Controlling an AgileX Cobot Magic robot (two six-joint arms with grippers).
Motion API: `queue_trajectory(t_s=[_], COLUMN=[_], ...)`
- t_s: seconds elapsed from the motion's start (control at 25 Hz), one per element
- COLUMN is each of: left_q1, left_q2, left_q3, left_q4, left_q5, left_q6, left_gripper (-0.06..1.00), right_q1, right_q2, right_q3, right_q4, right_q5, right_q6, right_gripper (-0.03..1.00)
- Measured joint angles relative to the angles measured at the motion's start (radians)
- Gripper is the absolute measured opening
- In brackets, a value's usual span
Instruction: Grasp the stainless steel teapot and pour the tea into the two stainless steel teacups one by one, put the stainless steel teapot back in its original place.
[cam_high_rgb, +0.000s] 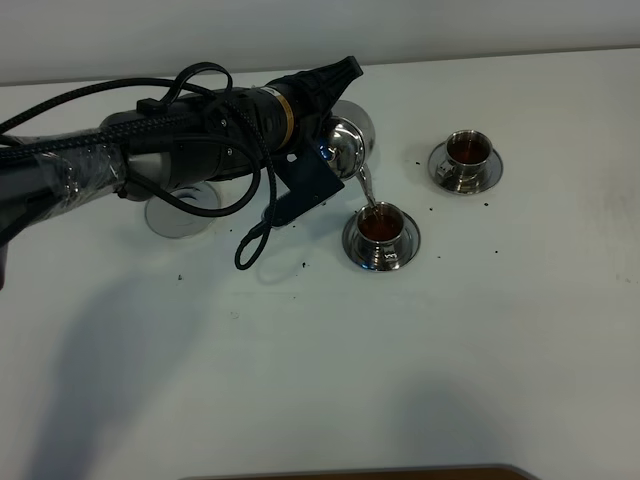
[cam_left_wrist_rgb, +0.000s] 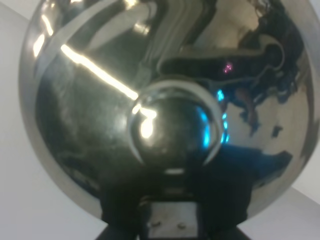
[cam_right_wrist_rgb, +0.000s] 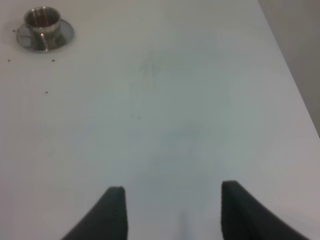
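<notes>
Two cups hold tea. At nine o'clock lies the coaster (cam_high_rgb: 180, 212); the left gripper (cam_high_rgb: 335, 120), clamped on the tilted teapot (cam_high_rgb: 347, 143), aims its spout into the near cup (cam_high_rgb: 382, 236). At two o'clock sits the far cup (cam_high_rgb: 465, 160). The right gripper (cam_right_wrist_rgb: 172, 200) gapes, empty.

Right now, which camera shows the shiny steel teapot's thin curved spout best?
The exterior high view: the shiny steel teapot's thin curved spout hangs over the near cup. The left wrist view shows only the teapot's mirror lid and knob; the right wrist view shows no teapot.

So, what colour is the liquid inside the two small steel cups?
Reddish-brown, in both the near teacup and the far teacup; the exterior high view shows it best.
</notes>
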Motion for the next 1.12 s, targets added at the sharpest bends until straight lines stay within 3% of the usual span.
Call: queue_trajectory(t_s=[0.88,1.12], left_q1=[0.000,0.000], left_q2=[0.000,0.000], left_q3=[0.000,0.000], left_q4=[0.001,-0.064], left_q5=[-0.011,-0.010], left_q6=[0.002,-0.019], left_gripper=[0.25,0.25], right_q1=[0.000,0.000], right_q2=[0.000,0.000], right_q3=[0.000,0.000], right_q4=[0.000,0.000], right_q5=[0.000,0.000], right_q6=[0.000,0.000], right_gripper=[0.43,0.43])
